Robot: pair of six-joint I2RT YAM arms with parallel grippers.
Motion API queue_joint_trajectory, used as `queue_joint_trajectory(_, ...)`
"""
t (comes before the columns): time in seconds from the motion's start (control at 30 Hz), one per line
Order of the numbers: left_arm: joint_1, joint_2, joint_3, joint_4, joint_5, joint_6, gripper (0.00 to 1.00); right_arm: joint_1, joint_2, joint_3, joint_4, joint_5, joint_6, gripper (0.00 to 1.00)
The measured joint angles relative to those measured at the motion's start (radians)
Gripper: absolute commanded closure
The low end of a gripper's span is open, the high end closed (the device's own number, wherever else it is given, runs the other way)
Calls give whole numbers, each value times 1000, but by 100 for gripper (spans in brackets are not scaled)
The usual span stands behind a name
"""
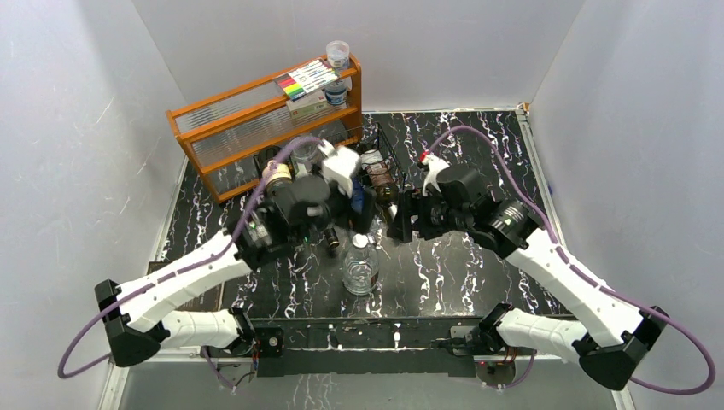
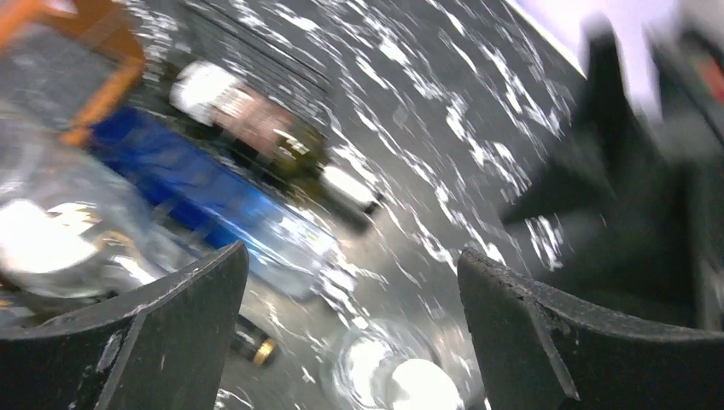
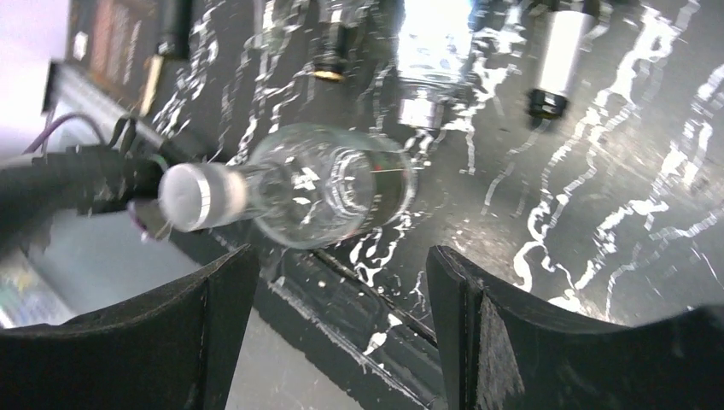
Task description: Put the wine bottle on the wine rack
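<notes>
The bottle (image 1: 359,266) stands upright at lower centre of the tabletop (image 1: 461,273), not on the rack (image 1: 388,158), which sits just above it in frame. Left tool (image 2: 352,256) and right tool (image 3: 341,256) both gape wide and empty just above its cap, neither clearly nearer.

The left arm (image 1: 183,278) and right arm (image 1: 563,265) rise from the near edge with elbows flung out to the sides. Their forearms angle inward, so the 2 wrists come close together over the middle. The left gripper (image 1: 346,213) (image 2: 352,256) points forward and right, its 2 fingers (image 2: 171,333) spread wide. The right gripper (image 1: 405,215) (image 3: 341,252) faces left, tilted down, its fingers (image 3: 521,333) also well apart.
</notes>
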Motion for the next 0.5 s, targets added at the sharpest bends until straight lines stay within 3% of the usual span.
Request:
queue_joint_trajectory(0.17,293,26,115,-21,64,-72,7,12,75,89,-5,-193,-107,17)
queue_joint_trajectory(0.27,406,35,132,-58,83,-108,7,33,129,167,-23,-257,-158,17)
queue_joint_trajectory(0.5,575,46,133,-168,124,-172,6,228,264,333,-97,-75,-190,16)
